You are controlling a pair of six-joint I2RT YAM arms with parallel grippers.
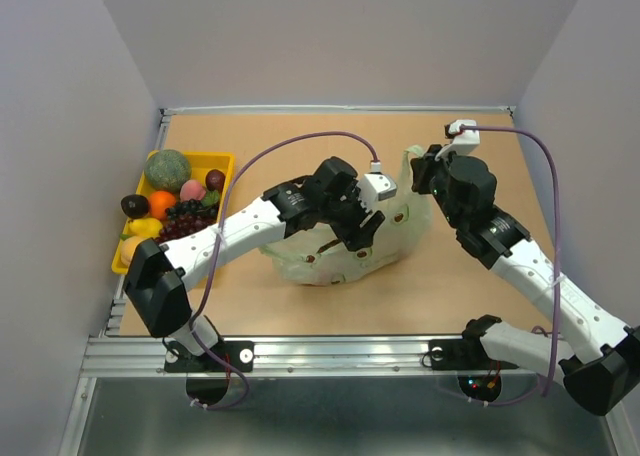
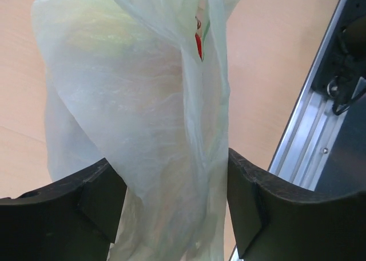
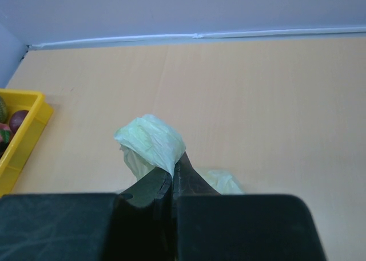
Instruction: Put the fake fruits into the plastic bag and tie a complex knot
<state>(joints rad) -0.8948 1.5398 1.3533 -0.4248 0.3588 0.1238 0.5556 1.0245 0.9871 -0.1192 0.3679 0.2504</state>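
Note:
The pale green plastic bag [image 1: 335, 258] lies crumpled at the table's middle. My left gripper [image 1: 358, 234] hovers over it, open, with loose bag film [image 2: 154, 129] hanging between its wide-apart fingers [image 2: 251, 204]. My right gripper [image 1: 422, 173] is to the right of the bag, shut on a bunched piece of the bag's top edge [image 3: 151, 139], held up above the table. The fake fruits sit in a yellow tray: a green melon [image 1: 167, 168], an orange [image 1: 161, 203], purple grapes [image 1: 185, 219] and a lemon [image 1: 143, 227]. Faint tints show through the film; I cannot tell what is inside. No knot is in view.
The yellow tray [image 1: 222, 160] stands at the table's left edge and its corner [image 3: 26, 136] shows in the right wrist view. A metal rail [image 1: 330, 354] runs along the near edge. Purple cables loop over both arms. Walls close in the back and sides.

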